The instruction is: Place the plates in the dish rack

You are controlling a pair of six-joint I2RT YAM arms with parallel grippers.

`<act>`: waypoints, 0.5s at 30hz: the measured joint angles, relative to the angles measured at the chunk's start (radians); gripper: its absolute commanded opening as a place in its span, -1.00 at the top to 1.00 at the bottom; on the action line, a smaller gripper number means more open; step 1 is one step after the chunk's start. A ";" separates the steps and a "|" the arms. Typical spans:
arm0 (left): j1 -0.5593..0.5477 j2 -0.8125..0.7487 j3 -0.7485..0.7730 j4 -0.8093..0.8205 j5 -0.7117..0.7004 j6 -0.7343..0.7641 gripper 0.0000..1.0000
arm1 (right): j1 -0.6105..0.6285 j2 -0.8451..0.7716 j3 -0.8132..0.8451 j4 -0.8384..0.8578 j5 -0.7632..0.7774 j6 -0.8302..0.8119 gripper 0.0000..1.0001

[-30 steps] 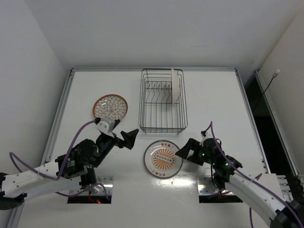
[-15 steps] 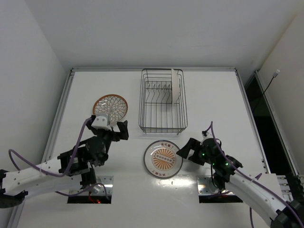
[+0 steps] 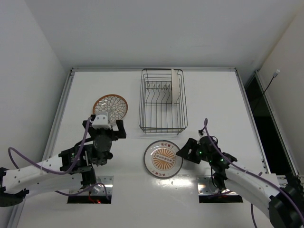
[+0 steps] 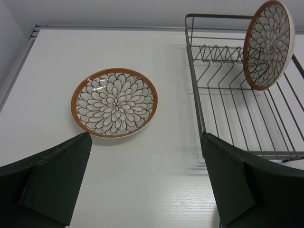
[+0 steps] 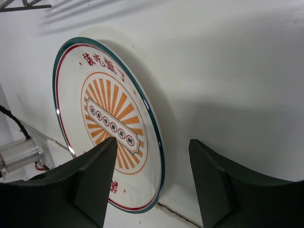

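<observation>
A petal-pattern plate (image 3: 110, 105) lies flat on the table left of the dish rack (image 3: 163, 127); it also shows in the left wrist view (image 4: 114, 102). A second petal plate (image 3: 176, 85) stands upright on edge in the rack's far right part, also in the left wrist view (image 4: 268, 43). The sunburst plate (image 3: 163, 159) lies flat in front of the rack. My left gripper (image 3: 105, 128) is open and empty, just in front of the flat petal plate (image 4: 147, 183). My right gripper (image 3: 184, 152) is open, its fingers either side of the sunburst plate's (image 5: 109, 118) right rim (image 5: 153, 183).
The black wire rack (image 4: 199, 102) stands at the table's far middle, with its row of dividers at the far end. Raised table rails (image 3: 61, 111) run along the left and far edges. White walls enclose the table.
My left gripper has swung from pointing right, near the rack's front corner, to pointing away at the flat petal plate. My right gripper has edged slightly toward the sunburst plate.
</observation>
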 measured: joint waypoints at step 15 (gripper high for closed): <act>0.000 -0.016 0.011 -0.023 -0.041 -0.027 -0.99 | 0.001 0.400 -0.003 0.382 -0.117 0.028 1.00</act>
